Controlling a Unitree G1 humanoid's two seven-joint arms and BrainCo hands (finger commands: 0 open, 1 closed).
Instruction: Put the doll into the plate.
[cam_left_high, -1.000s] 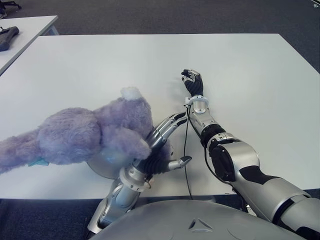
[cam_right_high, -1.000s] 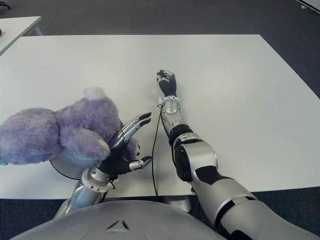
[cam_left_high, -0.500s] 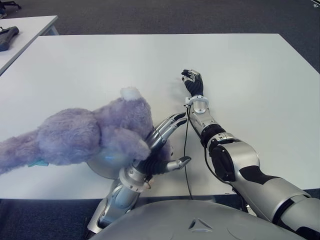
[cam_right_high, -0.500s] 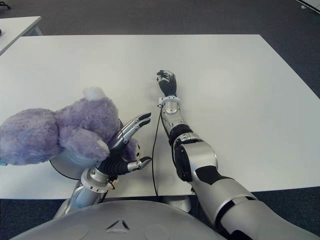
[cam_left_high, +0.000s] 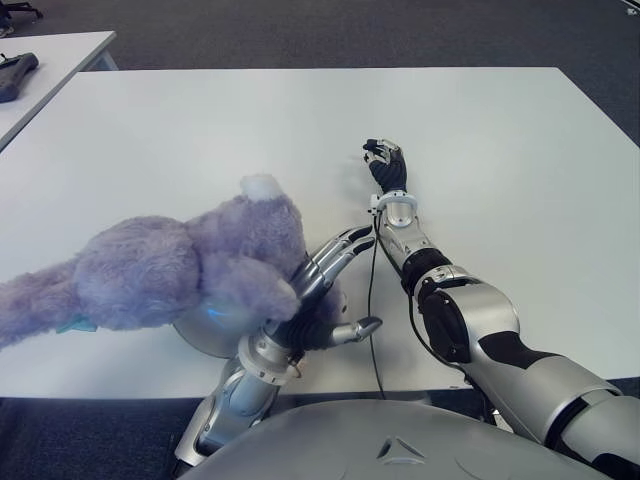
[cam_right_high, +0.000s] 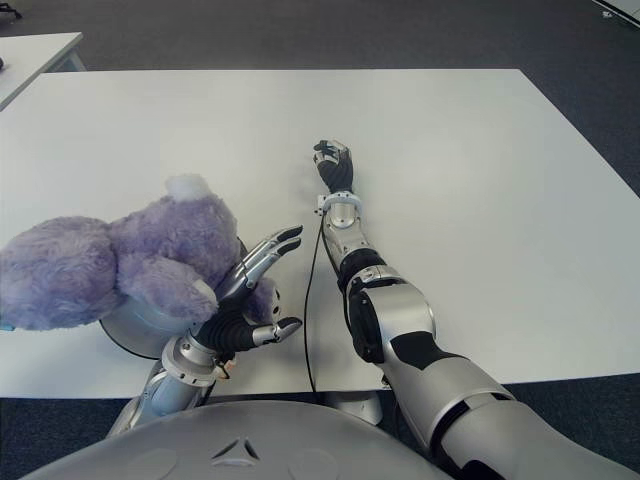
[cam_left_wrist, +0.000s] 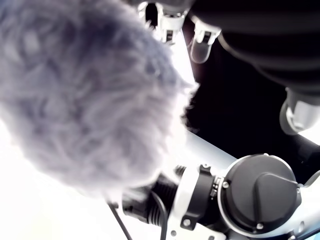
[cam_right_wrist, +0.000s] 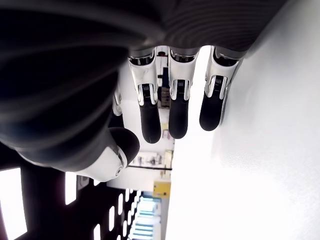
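Observation:
A fluffy purple doll (cam_left_high: 170, 265) lies across a shiny silver plate (cam_right_high: 140, 325) at the front left of the white table (cam_left_high: 500, 150); most of the plate is hidden under it, and its body overhangs the plate toward the left. My left hand (cam_left_high: 350, 280) is just right of the doll, fingers spread and straight against its fur, thumb (cam_left_high: 365, 326) held apart, grasping nothing. The left half of the left wrist view is mostly purple fur (cam_left_wrist: 85, 90). My right hand (cam_left_high: 385, 160) shows at the table's middle, its fingers (cam_right_wrist: 175, 110) relaxed and holding nothing.
A thin black cable (cam_left_high: 372, 300) runs from my right wrist down to the table's front edge. A second white table stands at the far left with a dark object (cam_left_high: 15, 72) on it. Dark carpet surrounds both tables.

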